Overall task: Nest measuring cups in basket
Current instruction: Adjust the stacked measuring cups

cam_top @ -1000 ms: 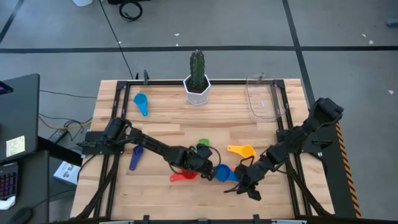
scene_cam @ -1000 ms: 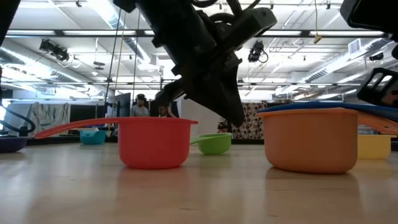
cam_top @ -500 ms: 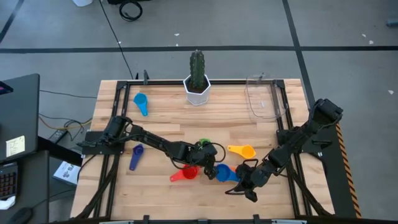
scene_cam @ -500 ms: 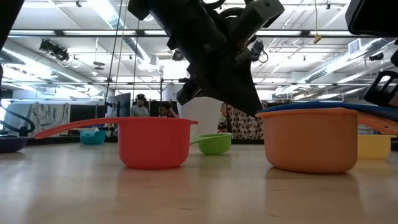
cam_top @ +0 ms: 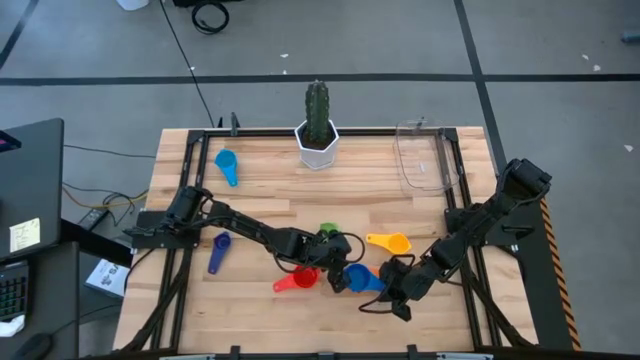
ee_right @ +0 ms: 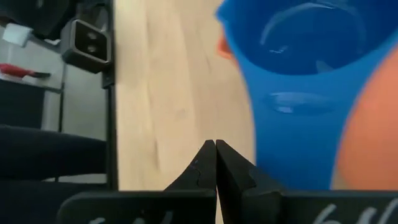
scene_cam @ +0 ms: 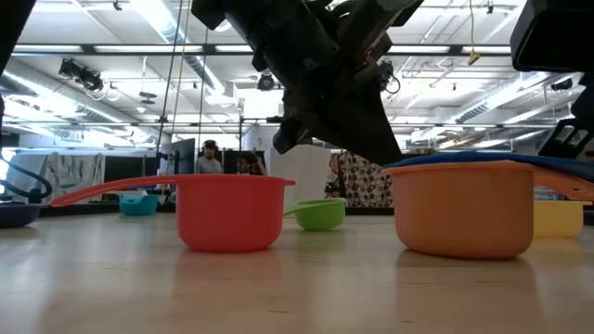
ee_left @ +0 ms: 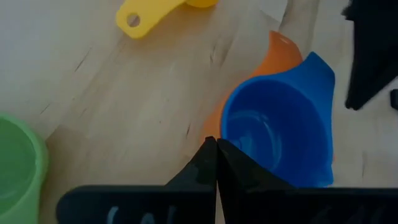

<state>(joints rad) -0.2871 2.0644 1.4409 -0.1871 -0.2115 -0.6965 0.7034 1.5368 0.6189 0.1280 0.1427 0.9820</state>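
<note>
Landmark: the round blue plastic measuring cup [cam_top: 362, 277] is nested in the round orange plastic measuring cup [scene_cam: 461, 209]; all places below are given from this pair.
Change: over the last second the left gripper [cam_top: 337, 276] has moved only slightly, staying just beside the pair, on the round red plastic measuring cup's side.
Left gripper: its fingertips are seen pressed together, with nothing between them.
Right gripper: the right gripper [cam_top: 392, 291] is set at the pair's opposite side, fingertips likewise closed and empty.
Other cups: green [cam_top: 327, 233] and yellow [cam_top: 390, 242] lie near; purple [cam_top: 218, 250] and light blue [cam_top: 227, 163] lie well apart.
Basket: the clear rectangular plastic basket [cam_top: 424, 156] stands well apart, with no cup in it.
Meaning: nesting is judged barely begun; the pair seems the next thing to be handled.
</note>
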